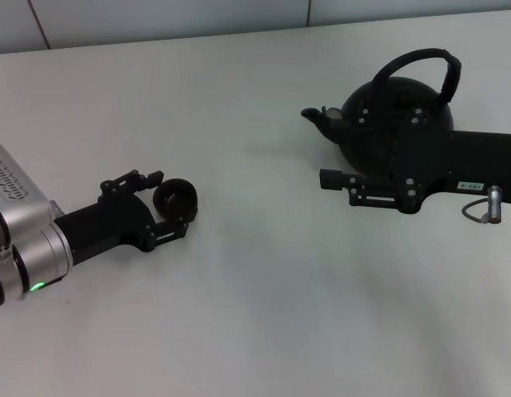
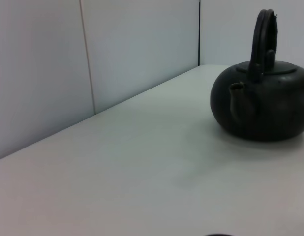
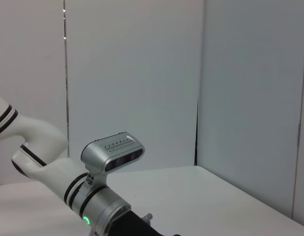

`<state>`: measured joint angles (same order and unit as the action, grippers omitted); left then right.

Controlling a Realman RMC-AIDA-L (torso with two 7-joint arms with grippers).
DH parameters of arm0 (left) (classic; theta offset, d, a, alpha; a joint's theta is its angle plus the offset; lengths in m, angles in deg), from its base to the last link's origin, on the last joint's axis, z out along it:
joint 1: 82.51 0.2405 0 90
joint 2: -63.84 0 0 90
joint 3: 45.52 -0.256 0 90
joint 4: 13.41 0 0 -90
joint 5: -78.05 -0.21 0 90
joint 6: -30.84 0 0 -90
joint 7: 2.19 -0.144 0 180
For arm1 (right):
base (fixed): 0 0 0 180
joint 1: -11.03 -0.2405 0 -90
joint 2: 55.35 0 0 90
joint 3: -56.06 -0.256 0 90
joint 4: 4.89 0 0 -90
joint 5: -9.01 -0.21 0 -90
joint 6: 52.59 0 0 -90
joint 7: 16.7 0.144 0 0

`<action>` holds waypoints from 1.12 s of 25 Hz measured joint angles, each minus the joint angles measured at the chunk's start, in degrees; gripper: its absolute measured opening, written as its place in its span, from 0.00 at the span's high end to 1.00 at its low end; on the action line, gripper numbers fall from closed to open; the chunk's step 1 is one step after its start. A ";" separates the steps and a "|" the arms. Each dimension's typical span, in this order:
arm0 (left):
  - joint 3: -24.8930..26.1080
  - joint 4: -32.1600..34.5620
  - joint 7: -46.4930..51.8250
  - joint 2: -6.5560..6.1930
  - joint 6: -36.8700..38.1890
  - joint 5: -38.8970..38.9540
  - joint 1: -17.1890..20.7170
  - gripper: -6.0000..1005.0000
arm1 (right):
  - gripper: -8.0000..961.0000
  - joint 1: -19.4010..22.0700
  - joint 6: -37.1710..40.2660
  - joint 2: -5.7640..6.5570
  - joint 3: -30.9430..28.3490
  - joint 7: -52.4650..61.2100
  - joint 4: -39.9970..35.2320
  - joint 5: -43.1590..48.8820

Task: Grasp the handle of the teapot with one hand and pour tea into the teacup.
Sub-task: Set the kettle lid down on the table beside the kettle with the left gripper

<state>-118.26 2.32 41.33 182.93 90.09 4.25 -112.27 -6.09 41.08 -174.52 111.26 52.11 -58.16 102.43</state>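
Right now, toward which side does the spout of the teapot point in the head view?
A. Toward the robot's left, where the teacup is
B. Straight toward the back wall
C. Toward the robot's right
A. In the head view the short spout sticks out of the teapot toward the robot's left, the side where the teacup sits at the left gripper.

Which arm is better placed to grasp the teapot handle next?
The right. Its gripper is low in front of the teapot, under the handle. The left gripper is far away, around the teacup.
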 joint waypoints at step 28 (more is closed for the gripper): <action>3.67 10.50 1.82 -0.71 9.37 0.24 5.16 0.21 | 0.34 0.02 -2.00 0.00 0.42 0.01 0.15 0.08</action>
<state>-114.59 12.82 43.15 182.22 99.46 4.49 -107.11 -6.07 39.08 -174.52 111.68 52.12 -58.00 102.51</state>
